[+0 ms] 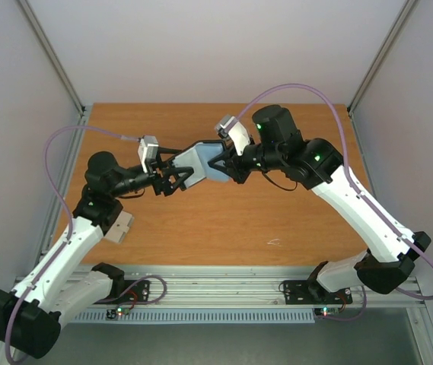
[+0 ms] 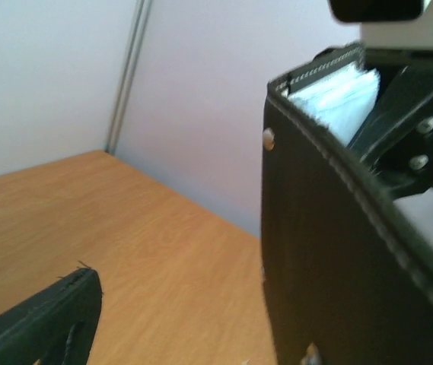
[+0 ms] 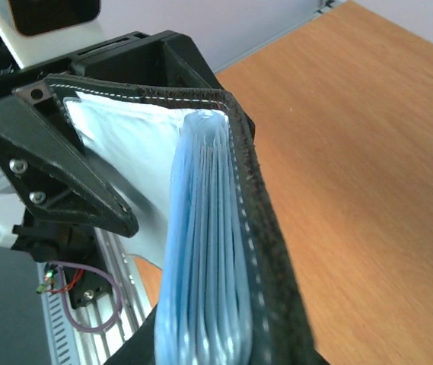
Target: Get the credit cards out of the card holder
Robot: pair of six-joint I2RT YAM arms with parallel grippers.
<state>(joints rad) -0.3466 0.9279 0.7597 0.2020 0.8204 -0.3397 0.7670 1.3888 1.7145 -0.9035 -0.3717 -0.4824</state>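
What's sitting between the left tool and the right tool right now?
The open card holder, pale blue inside showing, fills the gap. The right tool grips it, and the left tool stands open at its other end. The top view shows this.

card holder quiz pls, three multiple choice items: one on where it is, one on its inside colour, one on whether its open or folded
1. Where is the card holder?
A lying by the left arm's base
B held up in the air by the right gripper
C out of view

2. Its inside is
A red
B yellow
C pale blue

3. The card holder is
A open, inside showing
B folded shut
C torn in two

Answers: 1 B, the top view shows it raised over the table with the right gripper clamped on it; 2 C, the right wrist view shows pale blue sleeves; 3 A, its black cover stands spread apart.
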